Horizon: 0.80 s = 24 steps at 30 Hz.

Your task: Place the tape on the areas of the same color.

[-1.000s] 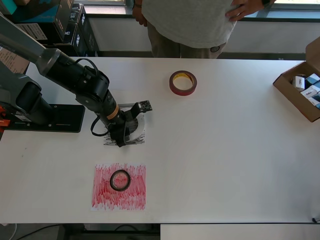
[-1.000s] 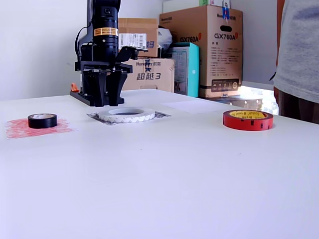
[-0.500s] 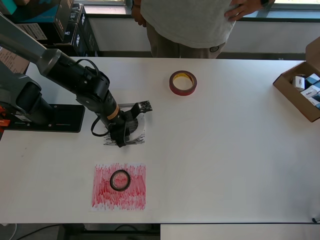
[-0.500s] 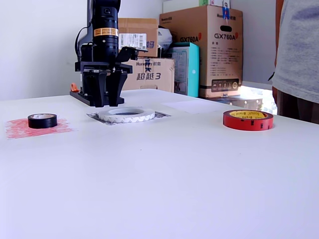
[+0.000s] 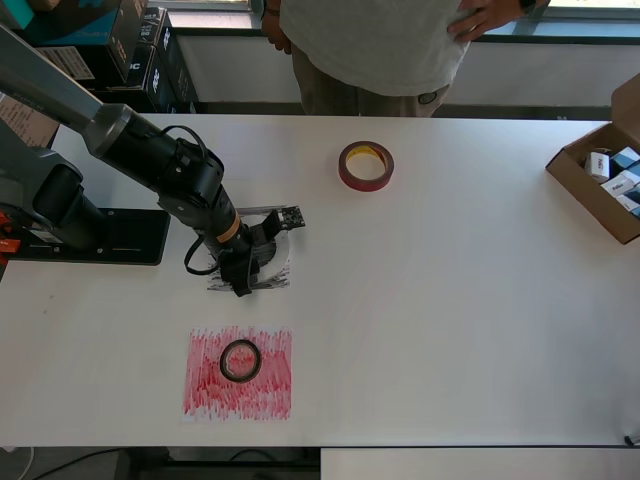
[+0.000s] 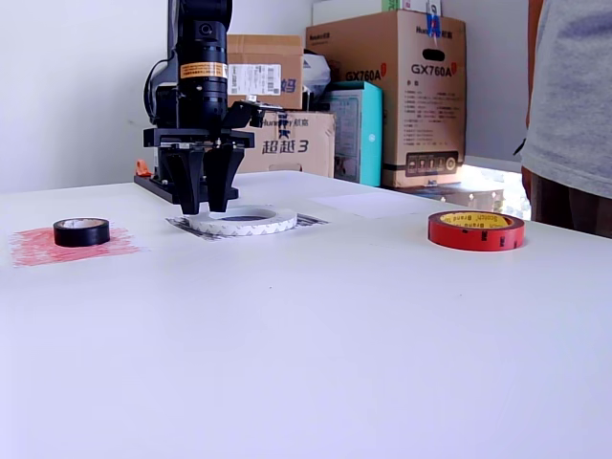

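The wide white tape ring (image 6: pixel 251 221) lies flat on the black scribbled patch (image 5: pixel 282 278). My gripper (image 6: pixel 207 205) points straight down at the ring's rim on the exterior view's left, and its fingers are still part open. In the overhead view the gripper (image 5: pixel 243 273) hides most of the ring. The small black tape (image 5: pixel 240 360) lies on the red scribbled patch (image 5: pixel 205 390). The dark-red tape with a yellow core (image 5: pixel 365 165) lies on bare table. A faint white patch (image 6: pixel 368 204) shows behind the ring in the exterior view.
The arm's black base plate (image 5: pixel 105 236) sits at the overhead view's left. An open cardboard box (image 5: pixel 600 185) with small items is at the right edge. A person (image 5: pixel 380 50) stands at the far side. Stacked boxes (image 6: pixel 382 96) stand behind the table.
The gripper's fingers, part open as they were a second ago, have come down toward the white ring's rim. The tape rolls have not moved.
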### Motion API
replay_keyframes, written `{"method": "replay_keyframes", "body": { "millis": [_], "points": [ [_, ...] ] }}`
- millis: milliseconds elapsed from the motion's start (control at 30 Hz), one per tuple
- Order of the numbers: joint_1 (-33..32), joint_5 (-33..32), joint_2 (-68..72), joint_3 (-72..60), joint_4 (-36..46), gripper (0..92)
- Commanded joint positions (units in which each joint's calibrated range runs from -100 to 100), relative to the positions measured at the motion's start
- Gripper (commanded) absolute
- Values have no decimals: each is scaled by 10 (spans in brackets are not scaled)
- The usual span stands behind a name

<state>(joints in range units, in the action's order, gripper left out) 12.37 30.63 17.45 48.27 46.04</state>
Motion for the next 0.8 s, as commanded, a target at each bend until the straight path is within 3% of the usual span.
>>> {"method": "replay_keyframes", "body": {
  "millis": [0,400,767],
  "points": [
    [10,4,15,-2,2,482],
    [15,4,20,-4,2,469],
    [17,4,20,-4,2,181]
  ]
}}
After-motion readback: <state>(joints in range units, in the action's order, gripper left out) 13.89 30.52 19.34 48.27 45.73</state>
